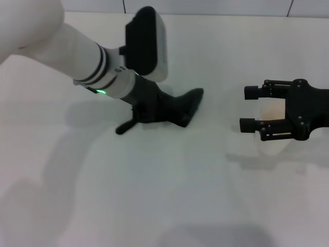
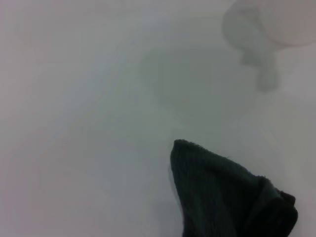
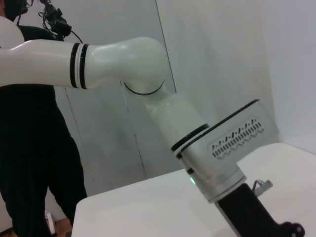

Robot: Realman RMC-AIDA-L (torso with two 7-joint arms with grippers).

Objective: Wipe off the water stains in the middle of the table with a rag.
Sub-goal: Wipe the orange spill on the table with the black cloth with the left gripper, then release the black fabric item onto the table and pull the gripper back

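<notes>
The dark rag (image 1: 186,104) lies bunched on the white table (image 1: 154,195) near its middle, with a thin loop tab (image 1: 123,128) sticking out toward me. My left gripper (image 1: 154,109) is down on the rag and shut on it. A dark corner of the rag (image 2: 222,197) hangs over the table in the left wrist view. No water stains show on the bare surface. My right gripper (image 1: 250,109) hovers open at the right, well apart from the rag.
A whitish round thing (image 1: 272,110) with a peach middle sits on the table below the right gripper. The left arm (image 3: 197,143) crosses the right wrist view, with a person in black (image 3: 34,158) standing beyond the table's edge.
</notes>
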